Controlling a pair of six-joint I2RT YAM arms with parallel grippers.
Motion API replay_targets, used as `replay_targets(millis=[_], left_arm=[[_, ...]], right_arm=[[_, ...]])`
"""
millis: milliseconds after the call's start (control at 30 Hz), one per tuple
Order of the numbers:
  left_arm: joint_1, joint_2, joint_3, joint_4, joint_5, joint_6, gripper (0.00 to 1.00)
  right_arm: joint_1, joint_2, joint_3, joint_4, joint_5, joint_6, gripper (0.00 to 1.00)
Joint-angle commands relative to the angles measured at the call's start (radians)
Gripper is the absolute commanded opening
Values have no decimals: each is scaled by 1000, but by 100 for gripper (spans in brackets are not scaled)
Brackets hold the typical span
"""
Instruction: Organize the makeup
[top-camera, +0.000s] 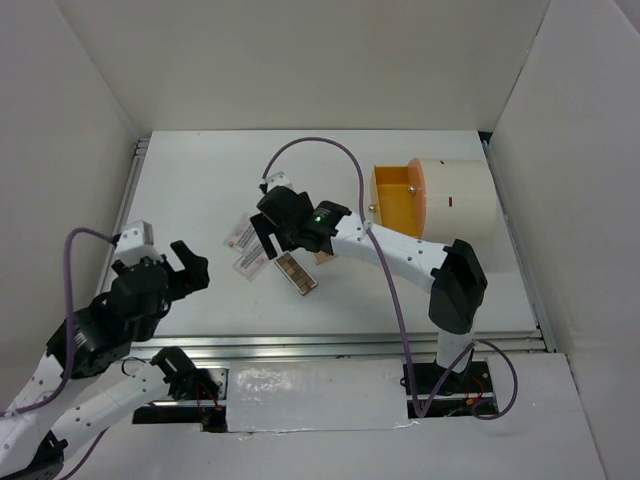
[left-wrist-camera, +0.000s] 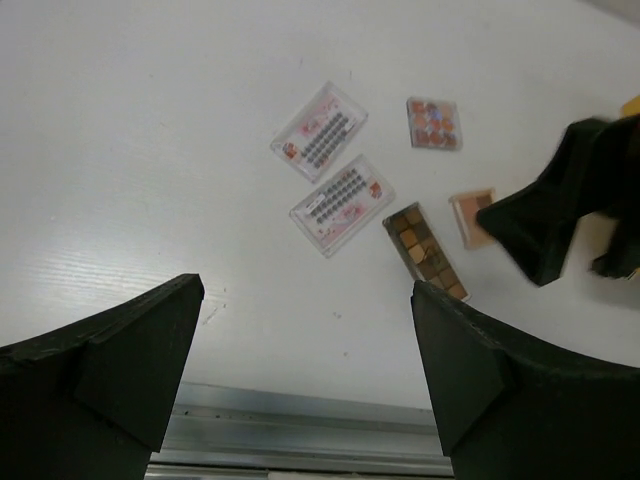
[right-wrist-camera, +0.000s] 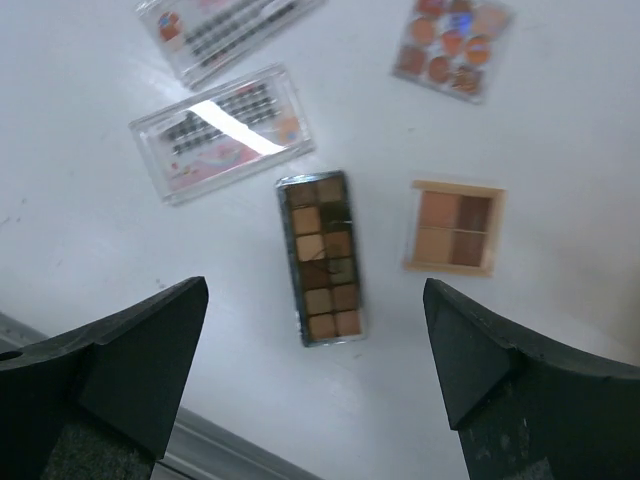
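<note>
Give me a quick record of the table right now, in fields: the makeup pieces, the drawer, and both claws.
packets: far packet and near packet, flat, side by side
palettes: long brown palette, square palette, round-pan palette, all flat on the table
drawer: orange drawer open, in the white cylinder
left claw: open, empty
right claw: open, empty, above the long brown palette

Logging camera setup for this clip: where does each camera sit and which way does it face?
Top external: above, behind the bases, looking down on the table; left arm and right arm show.
Left wrist: angled down at the makeup; own fingers at bottom.
Right wrist: angled down on the long brown palette; own fingers.
Shared: that palette.
</note>
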Motion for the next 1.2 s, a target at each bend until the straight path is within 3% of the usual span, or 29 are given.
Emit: replay_targets(millis=[0, 100, 500, 733, 1167], left_arm=[[-2, -93, 19, 3, -79, -49, 100], [-2, -136, 2, 25, -57, -30, 99], [-4, -62, 10, 34, -14, 3, 99], [-4, -78, 0, 57, 9, 26, 100], [-4, -75, -4, 68, 23, 40, 99]], right_arm=[[10, 64, -86, 113, -269, 7, 96], [10, 95, -139, 155, -271, 24, 96], [8, 226, -171, 181, -222, -4, 95], [2, 194, -187, 176, -182, -25, 95], [-46, 230, -217, 212, -292, -54, 94]])
